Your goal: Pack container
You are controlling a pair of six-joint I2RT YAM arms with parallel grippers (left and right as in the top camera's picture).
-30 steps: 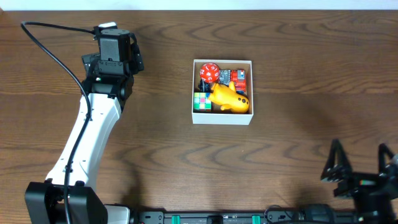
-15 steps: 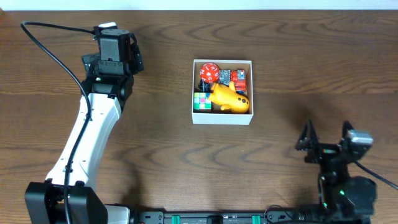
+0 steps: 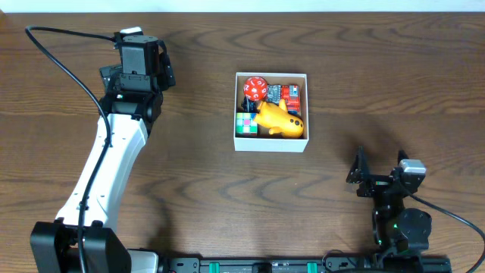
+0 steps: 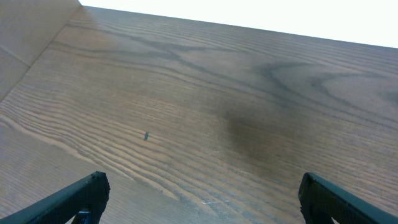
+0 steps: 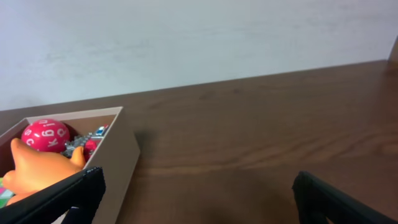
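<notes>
The container [image 3: 270,143], a small white-walled box, sits at the table's middle. It holds a yellow duck-like toy [image 3: 277,120], a red numbered ball [image 3: 255,89], a colourful cube [image 3: 245,123] and a red toy [image 3: 290,97]. The box's right wall also shows in the right wrist view [image 5: 112,158] with the ball [image 5: 45,135] and the toy [image 5: 38,168]. My right gripper [image 3: 379,176] is open and empty, well above the table at the front right, apart from the box. My left gripper [image 4: 205,202] is open and empty over bare wood at the far left.
The left arm [image 3: 114,152] stretches from the front left corner to the back left. The table's far edge meets a pale wall [image 5: 199,43]. Bare dark wood surrounds the box.
My right gripper has moved left and a little toward the box from the front right corner. The left arm and the box's contents have not moved.
</notes>
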